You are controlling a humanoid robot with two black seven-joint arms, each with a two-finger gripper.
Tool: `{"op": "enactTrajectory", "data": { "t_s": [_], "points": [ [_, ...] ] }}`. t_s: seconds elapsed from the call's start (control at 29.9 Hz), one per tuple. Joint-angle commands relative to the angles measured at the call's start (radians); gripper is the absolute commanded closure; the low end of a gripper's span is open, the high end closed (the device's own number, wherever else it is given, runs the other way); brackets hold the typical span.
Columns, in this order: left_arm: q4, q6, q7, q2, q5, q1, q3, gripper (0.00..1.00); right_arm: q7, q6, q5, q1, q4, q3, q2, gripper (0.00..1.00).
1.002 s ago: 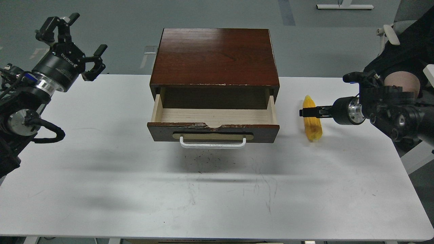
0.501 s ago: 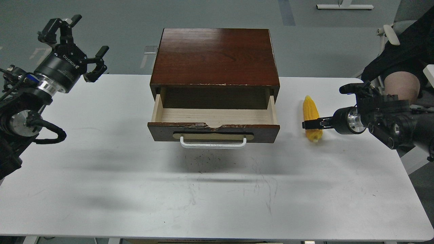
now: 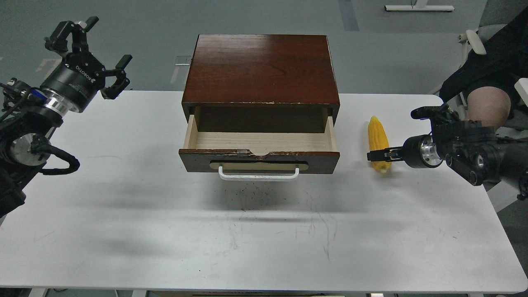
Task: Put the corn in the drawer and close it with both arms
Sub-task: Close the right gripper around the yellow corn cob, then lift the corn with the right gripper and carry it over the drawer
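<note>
The yellow corn [image 3: 378, 138] lies on the white table [image 3: 264, 239], right of the drawer, with its point away from me. The drawer [image 3: 260, 142] of the dark reddish-brown box [image 3: 262, 68] is pulled open and its pale wood inside is empty. Its white bar handle [image 3: 259, 175] faces me. My right gripper [image 3: 373, 156] comes in low from the right, over the corn's near, thick end. It is seen side-on, so I cannot tell its fingers apart or whether it grips. My left gripper [image 3: 95, 51] is open and empty, raised off the table's far left corner.
A seated person's knee [image 3: 489, 108] and a chair [image 3: 480, 39] are beyond the table's right edge, behind my right arm. The box stands at the middle back of the table.
My right gripper has slid from the corn's middle toward me to its near, thick end. The corn, the drawer and my left arm have hardly moved.
</note>
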Motion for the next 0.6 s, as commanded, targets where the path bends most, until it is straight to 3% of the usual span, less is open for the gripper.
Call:
{"op": "enactTrajectory", "data": {
  "t_s": [0.0,0.2,0.33,0.57],
  "points": [
    [0.000,0.000,0.000,0.002,0.000,-0.001,0.000,0.00,0.000,0.001,0.001,0.003,0.006,-0.003,-0.005,0.99],
    [0.000,0.000,0.000,0.005,0.000,-0.001,-0.001,0.00,0.000,-0.007,0.008,0.075,0.025,0.030,-0.026,1.00],
    [0.000,0.000,0.000,0.006,0.000,-0.003,-0.006,0.00,0.000,-0.002,0.008,0.252,0.175,0.133,-0.124,1.00],
    [0.000,0.000,0.000,0.011,0.000,-0.005,-0.007,0.00,0.000,0.004,-0.012,0.515,0.417,0.133,-0.172,1.00]
  ]
}}
